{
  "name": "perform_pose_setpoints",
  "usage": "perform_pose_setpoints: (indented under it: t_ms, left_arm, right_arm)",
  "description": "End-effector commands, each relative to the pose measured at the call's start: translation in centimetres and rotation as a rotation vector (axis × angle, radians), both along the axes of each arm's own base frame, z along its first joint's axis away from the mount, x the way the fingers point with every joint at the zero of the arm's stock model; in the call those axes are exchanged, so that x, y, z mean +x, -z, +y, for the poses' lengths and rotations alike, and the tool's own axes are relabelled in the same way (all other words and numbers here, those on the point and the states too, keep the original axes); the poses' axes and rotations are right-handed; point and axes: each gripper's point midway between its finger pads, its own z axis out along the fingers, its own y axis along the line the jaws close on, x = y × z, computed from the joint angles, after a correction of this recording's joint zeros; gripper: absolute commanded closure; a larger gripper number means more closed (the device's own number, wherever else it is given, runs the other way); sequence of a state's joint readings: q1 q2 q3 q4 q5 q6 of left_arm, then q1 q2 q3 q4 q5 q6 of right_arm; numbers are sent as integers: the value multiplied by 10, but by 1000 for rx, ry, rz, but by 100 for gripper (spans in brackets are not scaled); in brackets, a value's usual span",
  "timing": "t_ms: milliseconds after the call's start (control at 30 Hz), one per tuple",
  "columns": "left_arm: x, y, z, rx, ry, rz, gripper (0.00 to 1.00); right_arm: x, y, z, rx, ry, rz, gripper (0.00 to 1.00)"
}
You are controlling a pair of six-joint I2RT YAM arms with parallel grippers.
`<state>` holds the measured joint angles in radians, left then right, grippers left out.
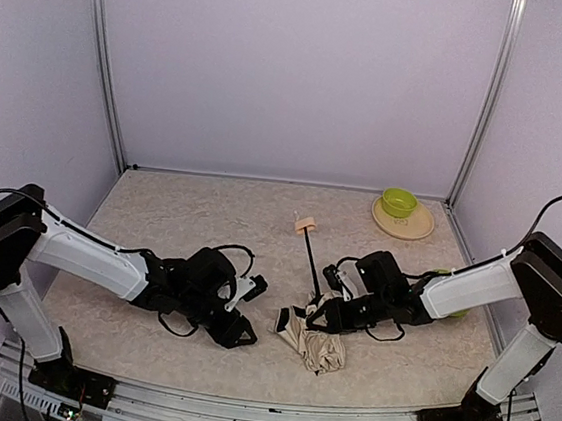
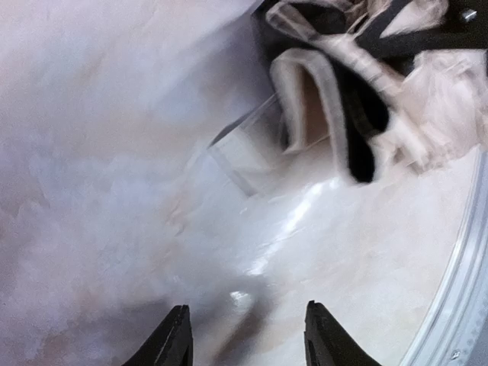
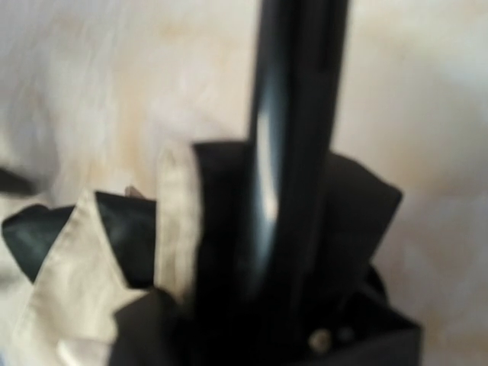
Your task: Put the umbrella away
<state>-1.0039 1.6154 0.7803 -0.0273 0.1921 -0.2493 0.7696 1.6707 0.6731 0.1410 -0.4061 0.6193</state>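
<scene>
A: Biggest first: beige tabletop (image 1: 179, 220) across the middle of the frame. Anything of the job on it?

B: Yes, the umbrella (image 1: 312, 343), lower centre, a little right of the midline. Collapsed but untidy: cream canopy (image 1: 328, 356) bunched in a loose heap, black lining showing, thin black shaft (image 1: 312, 264) slanting toward upper left, ending in a small beige handle (image 1: 306, 223).

A: Anything else lying about?

B: A tan plate (image 1: 412, 227) with a green bowl (image 1: 400, 201) on it, upper right, well apart from the rest.

A: And the fingers?

B: For the right fingers (image 1: 322, 313), clamped on the umbrella at the shaft-canopy junction; close view filled with shaft and folded cloth. For the left fingers (image 2: 177, 339), parted with nothing between, aimed at the loose folds from the left, near but apart.

A: How far along, then?

B: Around midway, at a guess. Done: canopy closed. Left: shaft, seemingly at full length, to be pushed short; folds to be gathered and wrapped; then stowing. No sleeve or bin in sight for that last part.
</scene>
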Motion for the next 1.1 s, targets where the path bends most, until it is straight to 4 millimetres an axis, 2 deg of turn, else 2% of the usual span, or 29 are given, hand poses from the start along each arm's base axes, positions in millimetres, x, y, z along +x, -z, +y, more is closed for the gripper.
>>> perform_pose_setpoints:
  t_ms: [0, 67, 167, 300, 400, 600, 667, 767, 900, 1000, 1067]
  left_arm:
    - [17, 17, -4, -80, -130, 126, 55]
    - [20, 23, -11, -82, -138, 136, 57]
    - [15, 30, -24, -124, -146, 218, 52]
    - [5, 37, -31, -169, -136, 296, 50]
    - [11, 33, -29, -167, -161, 262, 50]
    - [27, 6, -23, -196, -158, 130, 49]
    - [30, -7, -20, -204, -146, 81, 49]
    - [31, -28, -21, -236, -102, 4, 48]
    - [16, -69, -29, -343, 42, -127, 46]
    - [0, -92, -35, -370, 134, -281, 45]
    - [2, -99, -34, -365, 124, -338, 45]
  right_arm:
    - [-38, 64, -55, -216, -88, 77, 98]
    - [-36, 57, -42, -125, -78, 79, 99]
    - [-29, 40, -24, 5, -72, 35, 100]
    - [-19, 10, -11, 133, -59, -37, 100]
    - [-14, -16, -8, 225, -50, -92, 100]
    - [-21, -54, -11, 342, -97, -158, 100]
    - [-29, -75, -8, 396, -158, -199, 100]
    - [-47, -119, -5, 506, -280, -290, 100]
    - [-74, -171, -11, 594, -429, -428, 100]
    - [-85, -190, -17, 583, -490, -501, 100]
    - [-92, -203, -21, 587, -519, -527, 100]
